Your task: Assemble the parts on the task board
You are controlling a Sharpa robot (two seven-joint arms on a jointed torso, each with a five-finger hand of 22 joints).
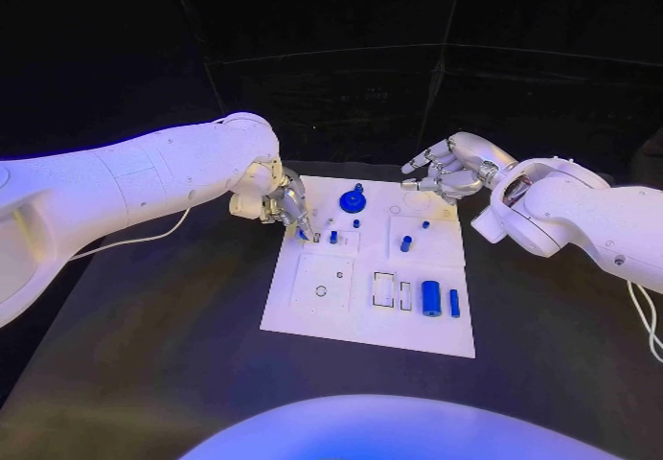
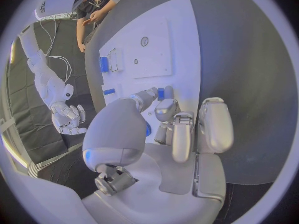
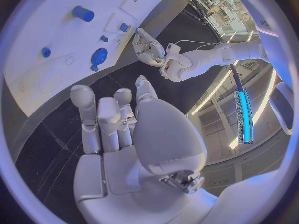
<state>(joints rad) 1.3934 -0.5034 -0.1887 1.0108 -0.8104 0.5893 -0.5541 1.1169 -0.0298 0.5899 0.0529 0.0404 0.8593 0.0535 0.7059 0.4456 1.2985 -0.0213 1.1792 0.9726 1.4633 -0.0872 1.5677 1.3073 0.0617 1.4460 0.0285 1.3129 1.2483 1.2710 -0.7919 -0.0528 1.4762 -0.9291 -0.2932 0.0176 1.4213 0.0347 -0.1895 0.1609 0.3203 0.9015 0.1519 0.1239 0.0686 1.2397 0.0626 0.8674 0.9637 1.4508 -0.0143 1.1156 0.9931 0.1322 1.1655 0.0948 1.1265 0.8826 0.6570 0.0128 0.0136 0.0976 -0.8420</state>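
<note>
The white task board [image 1: 362,321] lies in the middle of the black table. My left hand [image 1: 281,204] hangs over its far left corner with the fingers pointing down. It pinches a small blue part [image 1: 303,233], a blue sliver [image 2: 147,129] between thumb and fingers in the left wrist view. A blue peg [image 1: 333,236] stands just beside those fingertips. A round blue gear [image 1: 354,201] sits at the far middle of the board. My right hand [image 1: 449,168] hovers above the far right corner, its fingers apart and holding nothing.
More blue parts rest on the board: a short peg [image 1: 406,243], a thick cylinder [image 1: 431,298] and a slim bar [image 1: 453,303] near the right side. Rectangular slots [image 1: 387,289] lie beside the cylinder. A white cable [image 1: 152,235] trails under my left arm.
</note>
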